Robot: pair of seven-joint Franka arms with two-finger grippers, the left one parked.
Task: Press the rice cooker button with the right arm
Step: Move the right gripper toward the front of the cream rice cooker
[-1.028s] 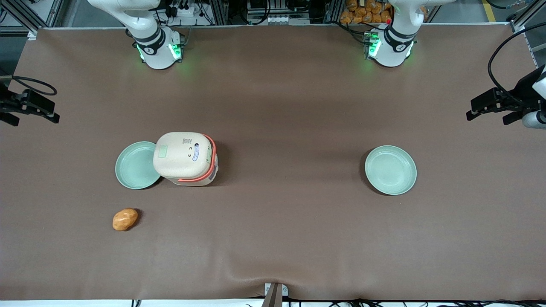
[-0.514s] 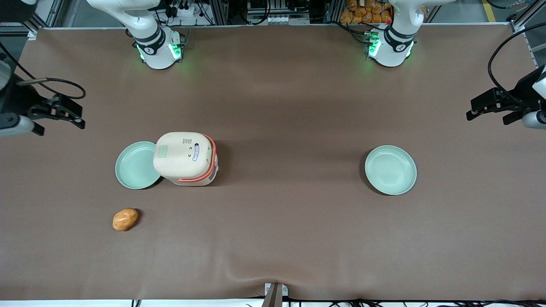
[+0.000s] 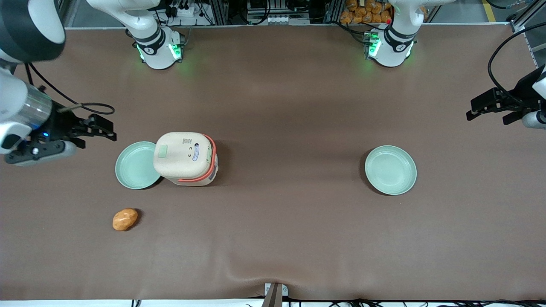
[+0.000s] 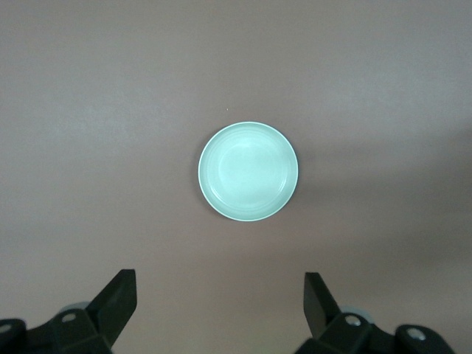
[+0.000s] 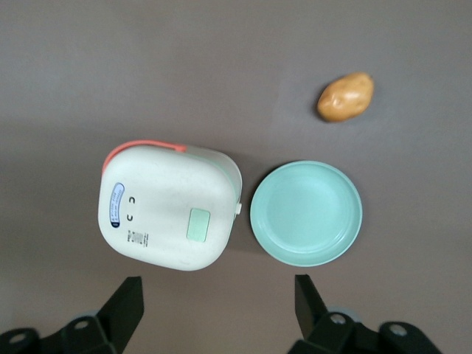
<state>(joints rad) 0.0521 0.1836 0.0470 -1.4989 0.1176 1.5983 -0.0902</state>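
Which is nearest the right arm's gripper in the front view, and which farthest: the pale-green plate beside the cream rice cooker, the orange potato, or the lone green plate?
From the gripper, open and out toward the working arm's end:
1. Pale-green plate beside the cream rice cooker.
2. Orange potato, nearer the front camera.
3. Lone green plate, toward the parked arm's end.

Two green plates [image 3: 135, 165] [image 3: 390, 169], one rice cooker [image 3: 186, 158], one potato [image 3: 124, 219].
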